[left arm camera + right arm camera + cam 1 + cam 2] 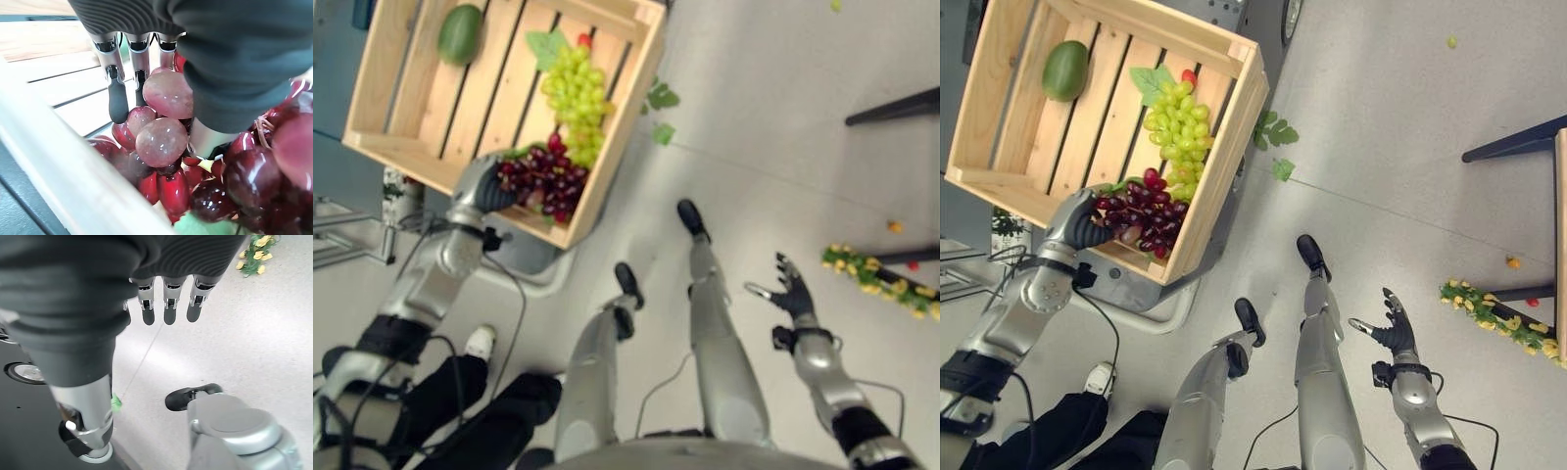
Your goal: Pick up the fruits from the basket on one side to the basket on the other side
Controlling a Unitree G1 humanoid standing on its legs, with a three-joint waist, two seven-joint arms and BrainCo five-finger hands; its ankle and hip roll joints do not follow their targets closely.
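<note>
Left hand (pixel 1087 227) on red grapes (pixel 1141 223) in wooden crate (pixel 1219 157).
Its fingers curl around the bunch; right hand (pixel 1393 333) hangs open, well apart.

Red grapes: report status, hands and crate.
Left hand closed on red grapes inside wooden crate. Right hand open, idle over floor. Green grapes and avocado remain in crate.

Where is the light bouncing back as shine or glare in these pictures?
Left wrist view: the red grapes carry small white glints, and the wooden crate has slats washed pale. Right wrist view: a broad bright patch lies on the grey floor. Right eye view: the green grapes look evenly lit.
</note>
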